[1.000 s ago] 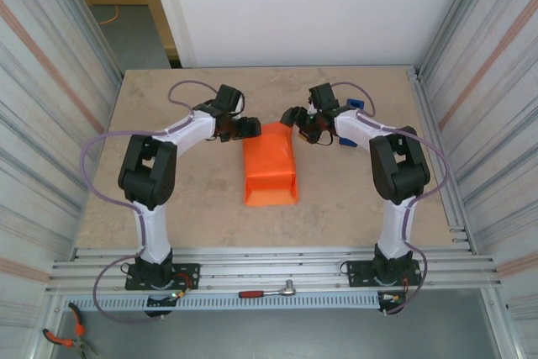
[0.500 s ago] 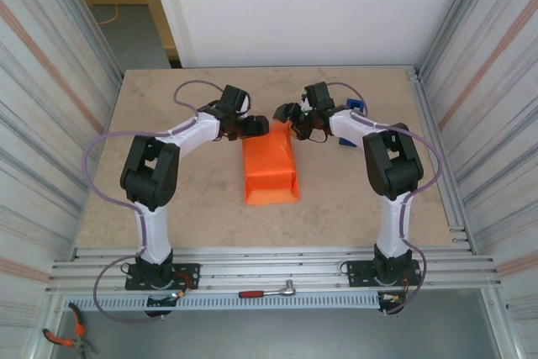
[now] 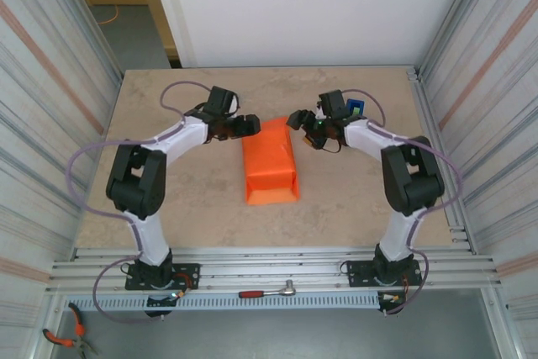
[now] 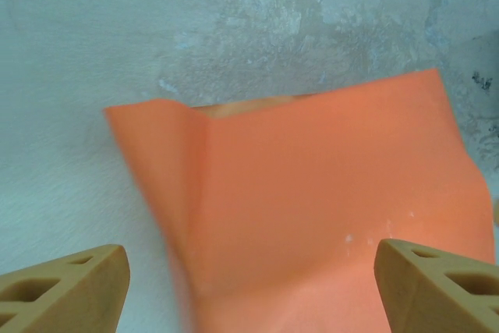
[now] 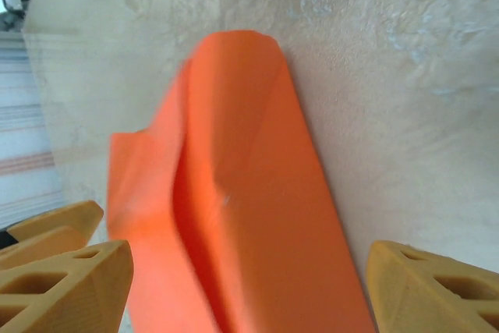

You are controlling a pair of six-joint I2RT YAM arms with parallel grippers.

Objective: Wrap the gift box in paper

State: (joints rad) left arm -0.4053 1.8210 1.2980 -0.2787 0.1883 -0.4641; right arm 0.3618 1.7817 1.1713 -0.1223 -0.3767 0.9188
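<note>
Both arms have backed off a little since half a second ago: the left gripper (image 3: 246, 124) and the right gripper (image 3: 296, 118) had crowded in on the far end of the bundle, and each now sits just beside its own far corner, no longer over it. The bundle has stayed where it was.

That bundle is the plain bright orange sheet of thin paper (image 3: 271, 166), lying mid-tabletop (image 3: 193, 199) between the two arms, long axis running away from the bases. The small flat pink gift box is not to be seen as such; judging by the raised, boxy shape, it lies inside the paper, fully covered from above.

Both grippers stand wide open and hold nothing. In each wrist view the tan fingers (image 4: 70, 278) sit far apart at the lower corners, with the paper ahead of them rather than pinched between them.

As for progress, the long wrap looks done: the paper is folded over into a sleeve. The far end is not closed, though. The left wrist view shows it gaping, one flap bent up, and the right wrist view shows a loose ridge. The near end looks flatter, but whether it is fixed I cannot tell. The narrow blue tape dispenser (image 3: 355, 108) rests behind the right arm, so folding the ends down and taping them probably remains.
</note>
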